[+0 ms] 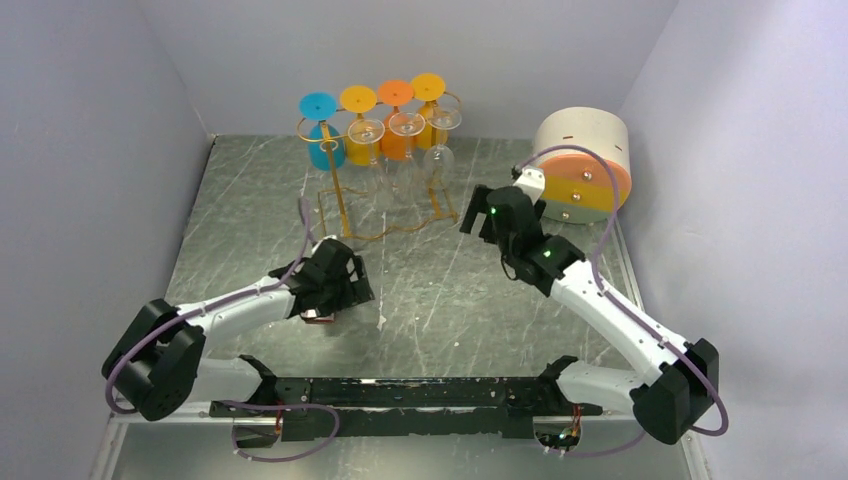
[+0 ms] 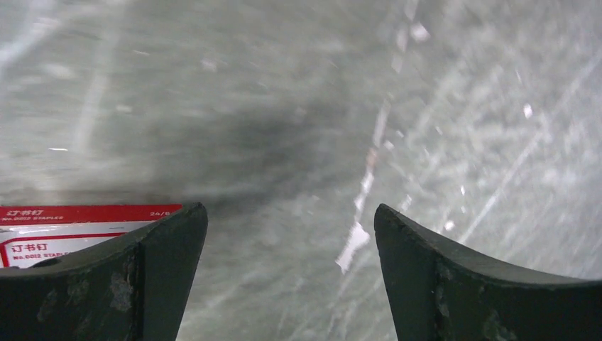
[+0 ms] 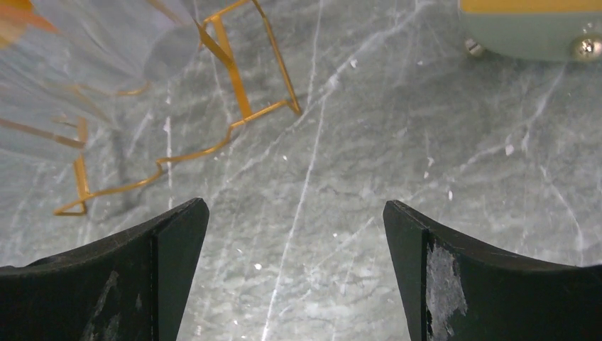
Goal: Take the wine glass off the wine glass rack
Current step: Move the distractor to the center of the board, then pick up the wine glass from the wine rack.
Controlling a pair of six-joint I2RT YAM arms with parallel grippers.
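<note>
Wire, thin and gold-orange, forms the wine glass rack (image 1: 385, 205): tall uprights, curled loops along the top bars and a rectangular base on the grey marbled table (image 1: 440, 300). Wine glasses (image 1: 405, 125) hang from it bowl-down, with blue, yellow, orange and yellow feet showing on top and clear ones among them.

Your right gripper (image 3: 294, 206) has its fingers spread wide and holds nothing. The rack's base corner lies ahead of its left finger (image 3: 163, 249), apart from it, with a blurred clear bowl beyond that. A white drum (image 1: 585, 160) with an orange and yellow face sits ahead of the right finger.

Your left gripper (image 2: 291, 213) is also spread wide and empty over bare table, well short of the rack. A red-and-white staple box (image 2: 71, 227) lies just beside its left finger.
</note>
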